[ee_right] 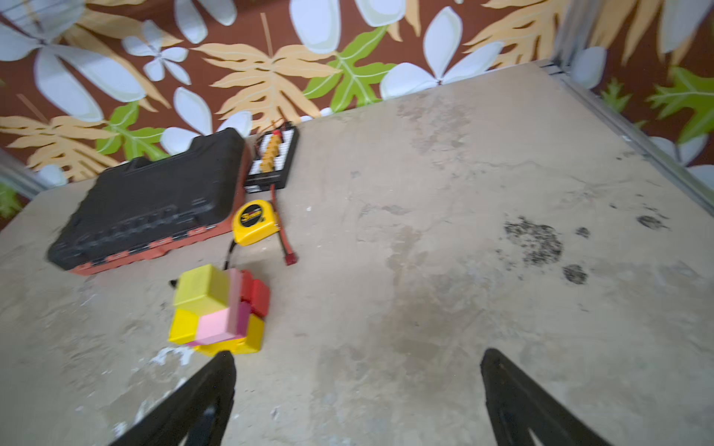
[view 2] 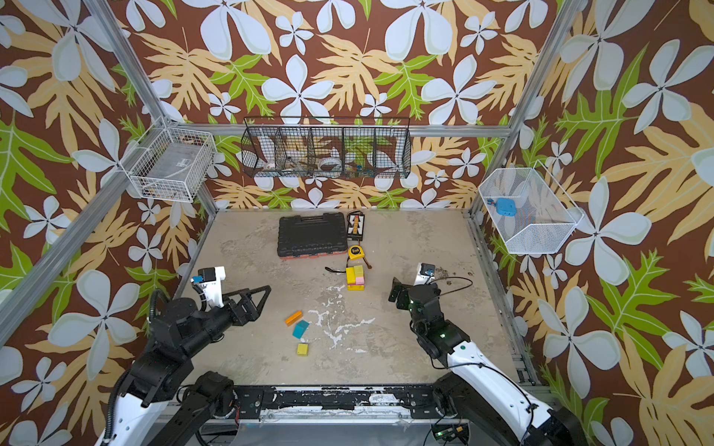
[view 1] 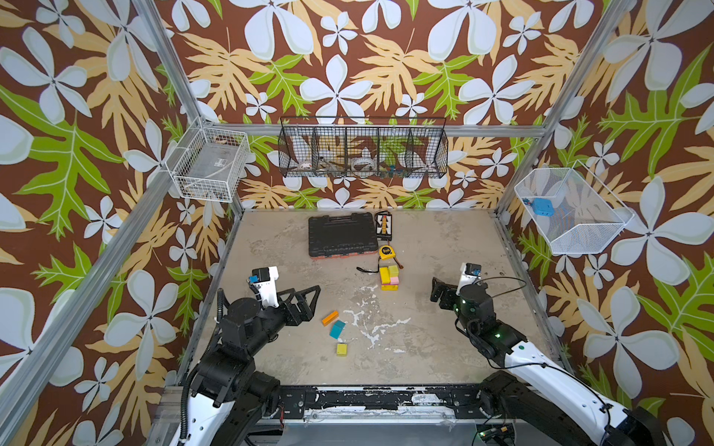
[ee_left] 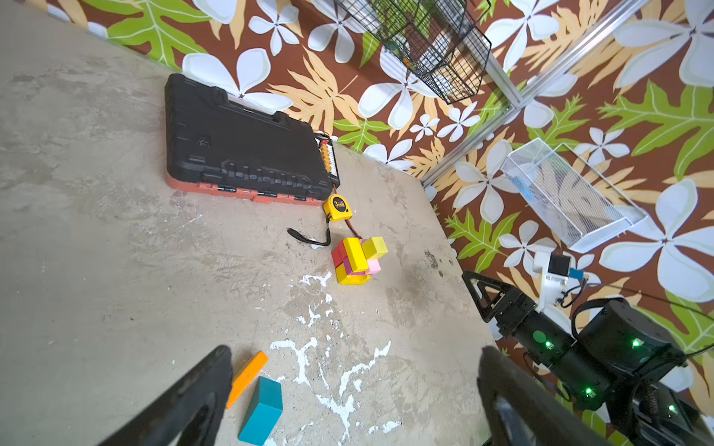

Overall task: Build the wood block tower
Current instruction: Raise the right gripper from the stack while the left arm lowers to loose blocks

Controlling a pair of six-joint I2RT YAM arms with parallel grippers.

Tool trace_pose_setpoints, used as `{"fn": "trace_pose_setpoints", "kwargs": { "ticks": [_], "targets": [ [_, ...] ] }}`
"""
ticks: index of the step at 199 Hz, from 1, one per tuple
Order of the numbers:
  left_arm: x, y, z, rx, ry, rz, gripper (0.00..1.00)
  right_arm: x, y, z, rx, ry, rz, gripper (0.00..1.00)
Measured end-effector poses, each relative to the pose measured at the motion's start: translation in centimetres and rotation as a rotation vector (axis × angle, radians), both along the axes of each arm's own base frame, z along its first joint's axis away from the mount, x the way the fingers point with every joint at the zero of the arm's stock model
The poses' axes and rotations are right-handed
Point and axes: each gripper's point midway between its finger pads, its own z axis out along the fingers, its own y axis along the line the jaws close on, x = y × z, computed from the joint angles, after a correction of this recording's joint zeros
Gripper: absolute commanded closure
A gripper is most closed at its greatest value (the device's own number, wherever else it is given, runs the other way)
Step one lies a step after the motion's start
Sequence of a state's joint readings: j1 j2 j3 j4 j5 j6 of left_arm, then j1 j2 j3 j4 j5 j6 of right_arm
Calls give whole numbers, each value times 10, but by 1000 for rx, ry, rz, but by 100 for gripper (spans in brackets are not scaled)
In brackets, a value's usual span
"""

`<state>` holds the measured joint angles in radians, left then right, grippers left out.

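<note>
The grey table point(view 1: 444, 251) carries a half-done job. At its far side lies the black tool case point(view 1: 342, 235), which plays no part in the build. In front of it, near the table's middle and just on the near side of a yellow tape measure point(view 1: 385, 251), stands the tower point(view 1: 389, 277). It is a compact stack with yellow blocks at the base, pink and magenta pieces above, red at the back and a yellow-green cube on top (no teal piece on it yet). The stack looks upright in both top views, though its upper blocks sit a little staggered. The left gripper point(ee_left: 353, 353) hangs over the near-left part of the table with its jaws wide apart and nothing between them. The right gripper point(ee_right: 358, 355) is off to the right of the tower, well clear of it, its jaws also spread and empty. Three wood blocks lie loose on the near-left: a teal block point(view 1: 337, 329), an orange bar point(view 1: 329, 317) touching or just beside it, and a small yellow cube point(view 1: 341, 349) nearer the front. By my judgement most of the stacking is done, and those three pieces are what is left.
</note>
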<state>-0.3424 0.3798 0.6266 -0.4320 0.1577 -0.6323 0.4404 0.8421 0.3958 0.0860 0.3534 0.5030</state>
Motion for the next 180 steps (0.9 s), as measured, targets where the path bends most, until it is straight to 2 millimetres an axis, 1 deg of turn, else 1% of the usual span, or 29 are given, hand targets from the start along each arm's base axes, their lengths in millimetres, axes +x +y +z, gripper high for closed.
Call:
{"fn": "trace_pose_setpoints", "kwargs": {
  "ticks": [16,29,43,54,67,97,106,118,152,169,180],
  "targets": [
    [2,14,-19,-53,45,102,0,3,-25,-9,-2,5,-69,3],
    [6,26,-35,-90,115,200,0,5,-40,-12,6,2,-109,3],
    [10,32,-49,-103,171,257,0,5,-56,-16,12,-5,-160,3],
    [14,30,-54,-91,194,256,0,4,-61,-21,20,-4,-167,3],
    [17,28,-53,-82,199,252,0,3,-61,-25,27,-6,-163,3],
    [21,32,-55,-78,174,272,0,4,-60,-22,40,-33,-155,2],
    [21,29,-59,-65,164,250,0,4,-60,-21,42,-40,-155,2],
    [20,21,-70,-54,169,205,0,5,-60,-20,44,-47,-155,2],
    [21,-5,-119,10,323,77,0,4,-57,-21,54,-53,-138,1],
    [13,-26,-140,65,388,-8,4,3,-57,-20,58,-57,-133,1],
    [5,-38,-148,105,404,-56,8,3,-57,-20,60,-62,-134,1]
  ]
}}
